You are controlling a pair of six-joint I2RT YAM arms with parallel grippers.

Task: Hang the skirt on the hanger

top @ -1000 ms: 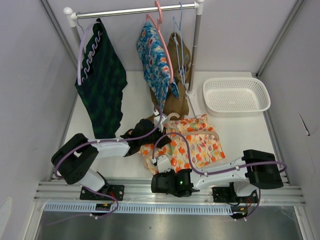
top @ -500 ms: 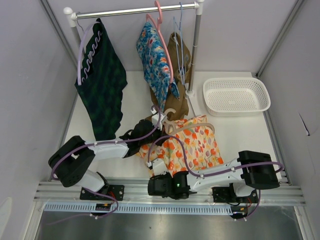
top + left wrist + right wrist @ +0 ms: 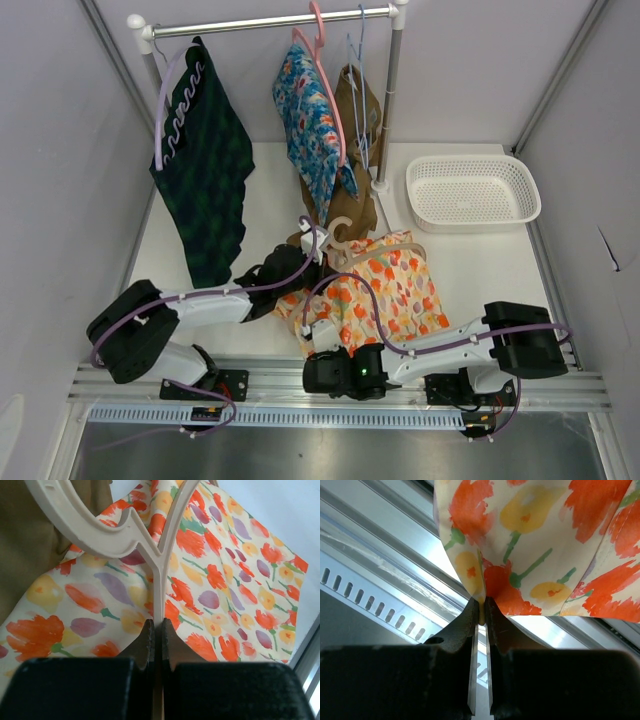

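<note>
The skirt (image 3: 385, 290) is cream with orange, yellow and purple flowers and lies at the table's front centre. A cream plastic hanger (image 3: 340, 240) lies over its top edge. My left gripper (image 3: 300, 262) is shut on the hanger's thin stem (image 3: 159, 587), with the skirt (image 3: 225, 580) spread beneath it. My right gripper (image 3: 322, 335) is shut on the skirt's near edge (image 3: 481, 592) and holds it lifted above the front rail.
A clothes rail (image 3: 270, 20) at the back carries a dark green garment (image 3: 200, 150), a blue floral garment (image 3: 310, 125) on a pink hanger and a brown garment (image 3: 355, 110). A white basket (image 3: 472, 192) stands at the back right. The metal front rail (image 3: 395, 555) runs below the right gripper.
My left gripper has moved the hanger slightly back and up. My right gripper has shifted a little with the skirt's edge, and the skirt is spread about as wide as before.
</note>
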